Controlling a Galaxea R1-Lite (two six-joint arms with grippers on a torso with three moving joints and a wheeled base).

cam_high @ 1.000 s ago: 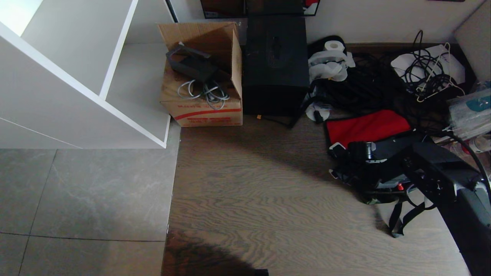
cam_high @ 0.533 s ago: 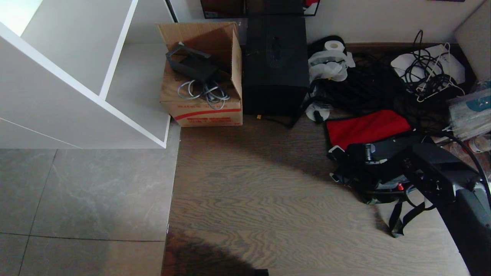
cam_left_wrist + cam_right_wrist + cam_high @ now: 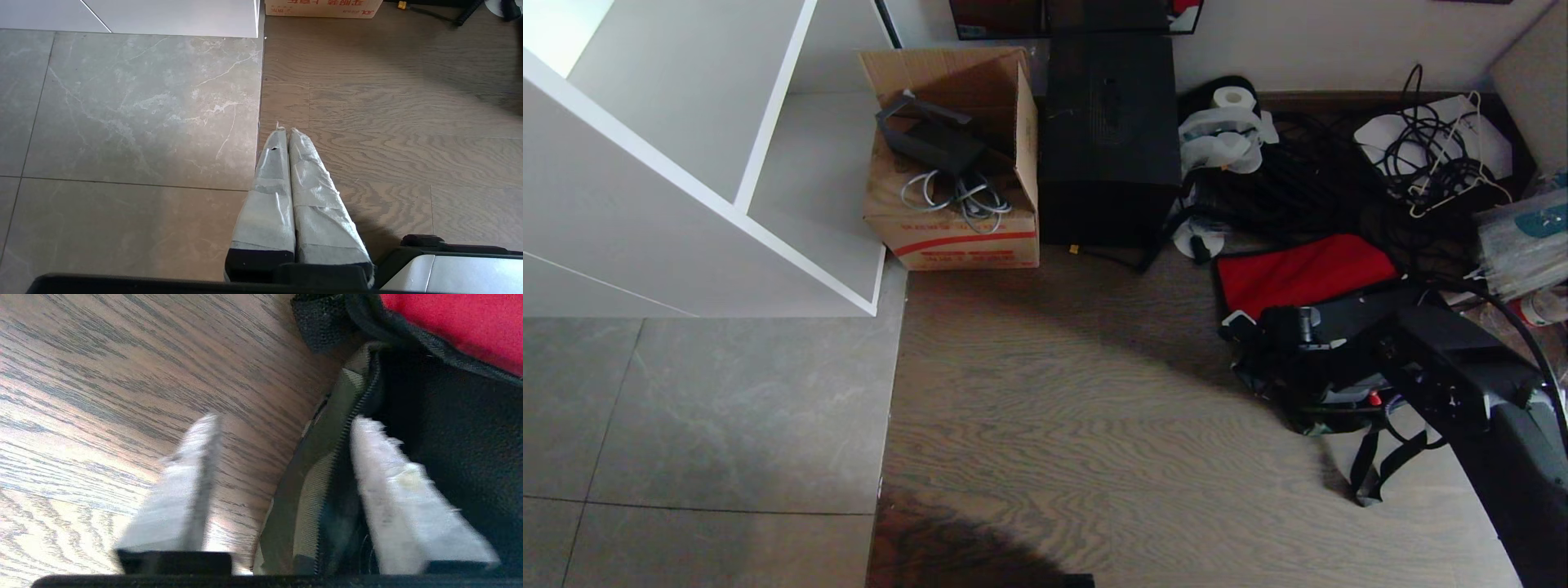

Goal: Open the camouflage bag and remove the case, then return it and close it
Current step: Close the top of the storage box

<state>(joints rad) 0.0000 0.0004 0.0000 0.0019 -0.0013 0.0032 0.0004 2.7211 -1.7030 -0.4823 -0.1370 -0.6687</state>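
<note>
Straddling the zippered rim of the camouflage bag (image 3: 314, 486), the right end effector (image 3: 286, 428) has one taped finger outside over the wooden floor (image 3: 1094, 457) and the other inside the bag's dark mouth; the jaws stand apart with the rim between them, not yet pinching it. The left end effector (image 3: 286, 134) is parked with its fingers pressed together, hovering over the seam between tile and wood, well apart from the work.

In the head view the bag (image 3: 1307, 408) lies on the floor at the robot's right, its lid thrown back toward the wall so the red lining (image 3: 1303, 273) faces up. The case (image 3: 1347, 322) sits in the open bag, a flat black slab whose long axis runs roughly left to right across the view, slightly raised toward the right; its small red latch (image 3: 1374, 398) shows on the near side. The right arm comes in from the lower right, and its wrist covers the case's right end.

The right arm is plainly the nearer one. As I judge it, the case lies just beyond the rim on the inside finger's side, so the coming move turns on clearing or gripping that rim.
</note>
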